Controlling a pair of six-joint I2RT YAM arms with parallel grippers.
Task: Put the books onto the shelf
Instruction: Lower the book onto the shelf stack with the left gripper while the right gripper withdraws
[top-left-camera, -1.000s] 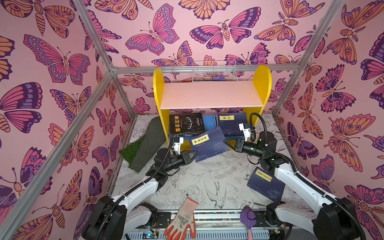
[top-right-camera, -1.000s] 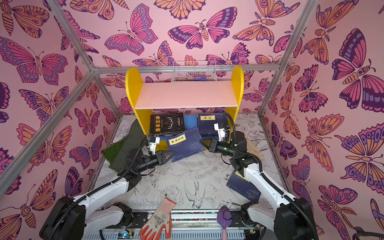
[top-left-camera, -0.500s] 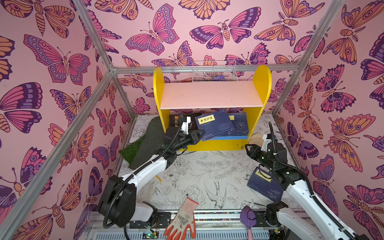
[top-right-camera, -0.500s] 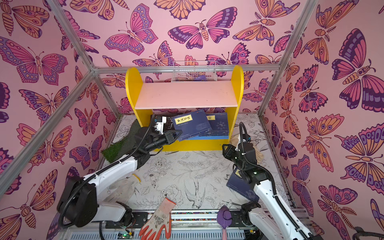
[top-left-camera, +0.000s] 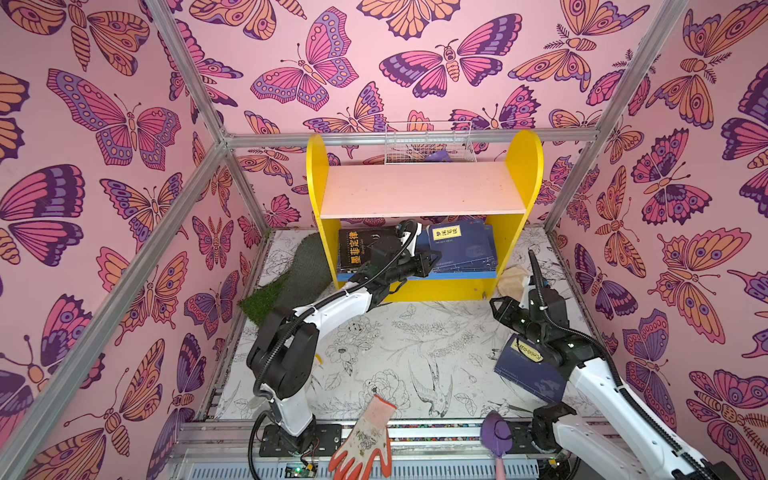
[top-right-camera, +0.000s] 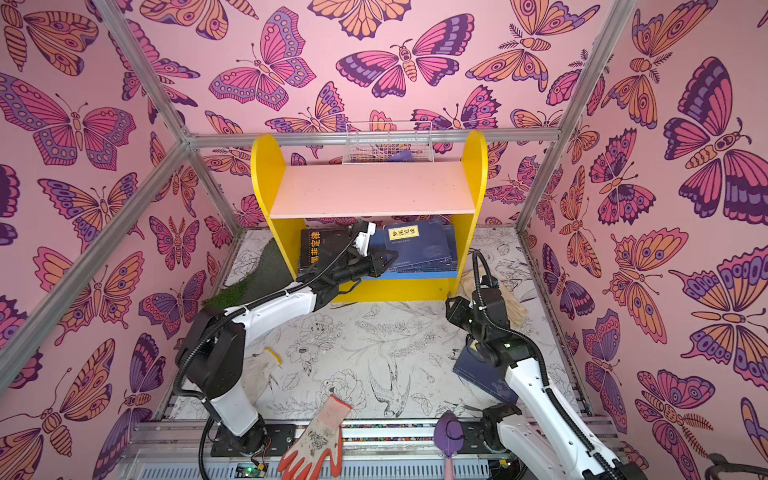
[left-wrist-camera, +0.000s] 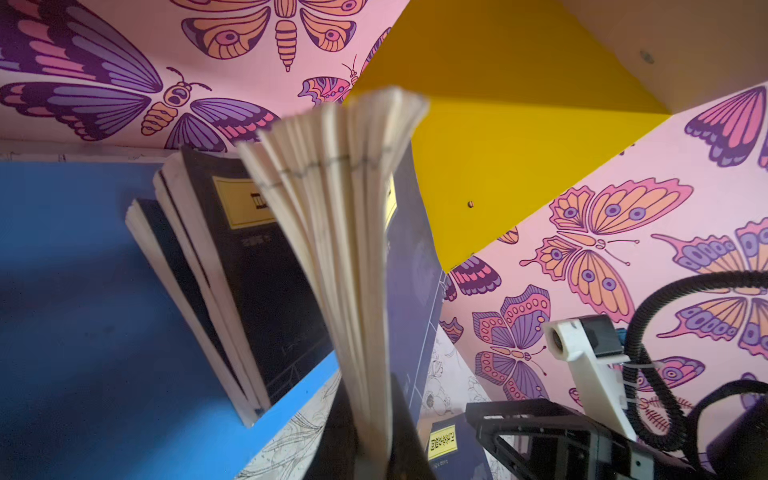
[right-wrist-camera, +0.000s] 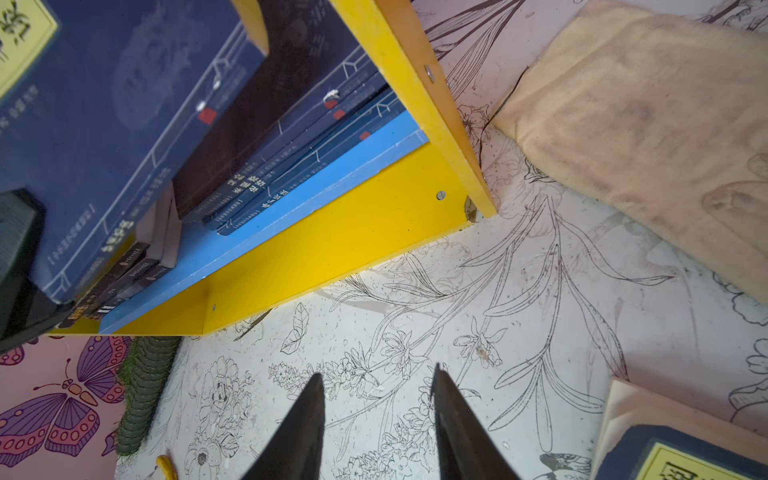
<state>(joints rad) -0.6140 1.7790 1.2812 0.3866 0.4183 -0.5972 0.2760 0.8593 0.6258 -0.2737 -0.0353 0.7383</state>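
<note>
At the counter's near edge, an orange-and-white work glove (top-left-camera: 365, 440) and a purple plastic trowel (top-left-camera: 496, 434) are seen lying where they lay a second ago. Toward the right edge, a navy-blue book with a yellow title label (top-left-camera: 525, 368) is left flat on the flower-printed counter (top-left-camera: 415, 357), unmoved and partly covered by the right arm.

Just beyond it, the right hand (top-left-camera: 496, 307) is held over the counter, released, and only bare counter is seen between its fingers (right-wrist-camera: 301, 419). A second ago it was clenched on a book in front of the shelf. That hold has been let go and the hand drawn back toward the right edge.

The held navy-blue book (top-left-camera: 461, 249) has since been carried into the lower tier of the yellow-sided two-tier shelf (top-left-camera: 424, 191). It is now above a stack of thin navy books (right-wrist-camera: 286, 166) on the blue lower board (right-wrist-camera: 332, 183). It is grasped at one edge by the left hand (top-left-camera: 432, 262), with its pages fanned out. Whether it rests on the stack cannot be told.

A black-covered book with a yellow Chinese title (top-left-camera: 358, 249) is laid on the board's left part. A green turf mat (top-left-camera: 291, 274) and a beige cloth (top-left-camera: 513, 278) flank the shelf, and a white wire basket (top-left-camera: 428, 143) is set at the far edge.
</note>
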